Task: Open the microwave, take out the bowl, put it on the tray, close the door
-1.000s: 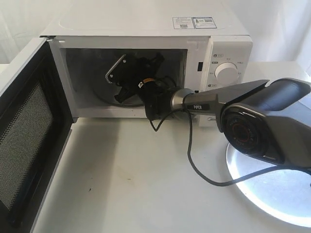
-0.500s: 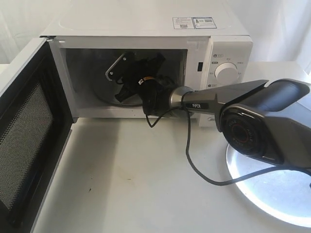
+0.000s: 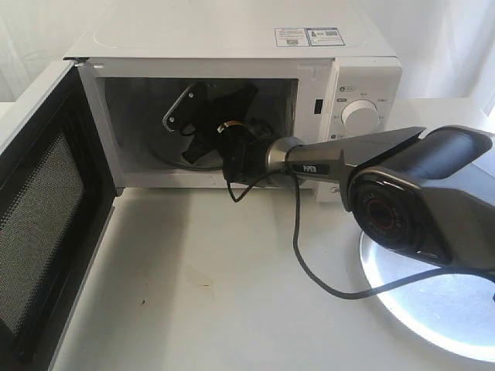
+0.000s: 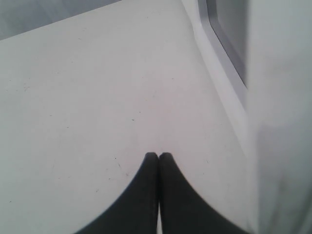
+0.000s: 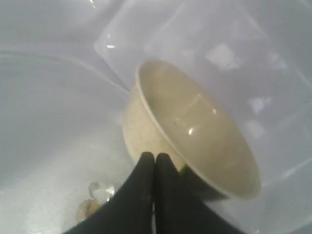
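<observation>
Nearest, the tray (image 3: 441,321) is seen on the counter (image 3: 193,286) at the right, partly covered by the right arm (image 3: 418,185). Nothing is carried on its visible part, so the bowl has not yet been set down there. At the left, the door (image 3: 39,216) is swung wide open, and the opening step is judged done. The left gripper (image 4: 158,157) is held with its jaws pressed together over the bare counter, close to a white panel with a dark window.

Farther back, the right arm is reached into the cavity of the microwave (image 3: 232,35). The right gripper (image 5: 154,157) is closed there, with its tips laid against the outer wall of the bowl (image 5: 195,126) just under the rim. Whether the rim is truly pinched cannot be told. The bowl is inside the cavity. Lifting it out, placing it on the tray and closing the door are left to be done.
</observation>
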Robot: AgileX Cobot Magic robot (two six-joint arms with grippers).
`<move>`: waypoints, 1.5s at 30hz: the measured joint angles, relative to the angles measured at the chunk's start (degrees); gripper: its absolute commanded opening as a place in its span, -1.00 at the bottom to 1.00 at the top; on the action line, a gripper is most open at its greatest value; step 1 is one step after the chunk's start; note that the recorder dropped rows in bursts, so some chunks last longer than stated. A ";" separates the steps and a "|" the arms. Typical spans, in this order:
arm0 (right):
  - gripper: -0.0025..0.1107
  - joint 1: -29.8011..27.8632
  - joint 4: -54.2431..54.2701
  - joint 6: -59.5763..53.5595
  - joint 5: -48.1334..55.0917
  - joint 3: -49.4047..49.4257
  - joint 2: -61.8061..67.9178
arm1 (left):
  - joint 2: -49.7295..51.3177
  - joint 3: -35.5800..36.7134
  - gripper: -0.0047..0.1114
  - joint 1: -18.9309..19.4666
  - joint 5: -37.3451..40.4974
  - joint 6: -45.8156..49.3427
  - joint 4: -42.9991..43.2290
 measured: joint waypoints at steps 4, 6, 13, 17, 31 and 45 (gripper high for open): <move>-0.96 1.85 0.29 -3.83 -1.51 0.60 -0.76 | 0.00 0.00 -0.92 0.00 0.00 0.00 0.00; -0.96 3.08 0.55 -4.61 -1.24 0.82 -1.10 | 0.00 0.00 -0.92 0.00 0.00 0.00 0.00; -0.96 5.13 2.13 -5.57 -3.67 1.44 -1.05 | 0.00 0.00 -0.92 0.00 0.00 0.00 0.00; -0.96 3.87 2.48 -5.42 -8.13 1.44 -1.05 | 0.00 0.00 -0.92 0.00 0.00 0.00 0.00; -0.86 -1.49 0.19 15.18 -10.83 -0.09 1.30 | 0.00 0.00 -0.92 0.00 0.00 0.00 0.00; -0.16 0.20 -12.59 18.87 -8.01 -4.57 3.17 | 0.00 0.00 -0.92 0.00 0.00 0.00 0.00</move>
